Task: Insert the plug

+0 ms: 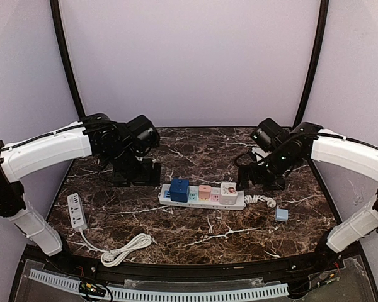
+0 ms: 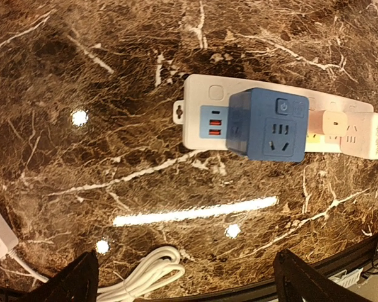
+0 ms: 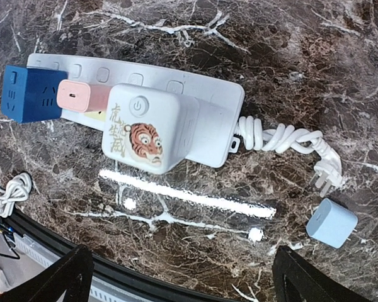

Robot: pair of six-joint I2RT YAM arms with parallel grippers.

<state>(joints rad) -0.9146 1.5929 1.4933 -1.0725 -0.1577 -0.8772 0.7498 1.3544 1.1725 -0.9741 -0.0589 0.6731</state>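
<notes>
The left gripper [image 2: 189,284] is hovering above the dark brown marble-patterned tabletop [image 2: 82,157] with its two black fingers [image 2: 72,283] spread wide apart, gripping nothing and touching nothing. From its wrist camera the near end of the long white power strip [image 2: 198,126] is showing ahead of the gap. The right gripper [image 3: 186,280] is likewise hanging released, its fingers [image 3: 315,277] splayed to either side and empty, clear of everything below. The small pale blue cube-shaped plug [image 3: 331,223] is lying loose on the marble, not in any socket. It is resting apart from the strip, off its right end and a little toward the near edge, close to the pronged end of the strip's own bundled white cord [image 3: 277,137]; which way its pins are facing cannot be told. The strip is lying across the middle of the table and is carrying three things in a row: a dark blue cube adapter [image 3: 25,93] at the left, a pink plug [image 3: 82,96] beside it, and a white cube adapter printed with a tiger [image 3: 148,129] toward the right. Well to the left, a short white power strip [image 1: 76,210] is lying with its loosely coiled white cable [image 1: 123,248] trailing toward the near edge.
</notes>
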